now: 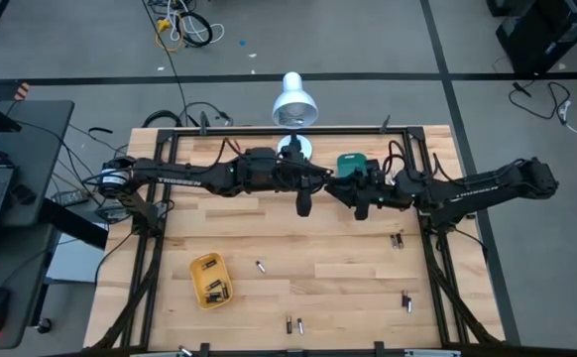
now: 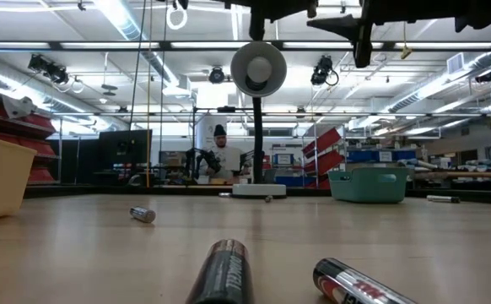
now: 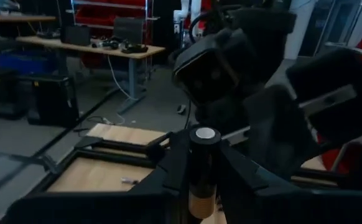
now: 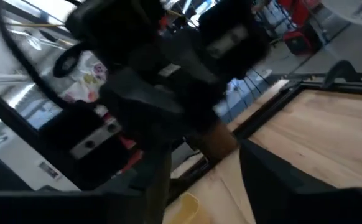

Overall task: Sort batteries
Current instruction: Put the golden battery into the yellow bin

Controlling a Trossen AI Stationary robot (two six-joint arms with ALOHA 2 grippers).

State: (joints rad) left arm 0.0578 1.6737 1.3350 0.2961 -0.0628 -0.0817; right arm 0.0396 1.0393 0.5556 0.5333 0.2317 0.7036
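The step in hand looked to me like a pass between my two arms, held above the far middle of the table [image 1: 348, 273]. Starting at the left, one yellow tray [image 1: 197, 266] lay near the front, with what I counted as three or so cells inside, though they were too small to be sure. My left end effector [image 1: 303, 205] was closed on one battery [image 3: 204, 168], which stood upright between the fingers with its silvery cap up. Just to its right, my right end effector [image 1: 361, 210] stood with its fingers spread and nothing between them, close beside that cell. Beyond it one teal tray [image 1: 349, 164] sat at the far edge of the table, by the single lamp [image 1: 293, 99]. I judged the next move called for my right arm to back clear, and my left to carry the cell to whichever tray suits it and let go low over it. Of the loose batteries [image 1: 260, 266] I made out about eight: one near the yellow tray, a pair at the front, one at the front edge, and two small clusters to the right.
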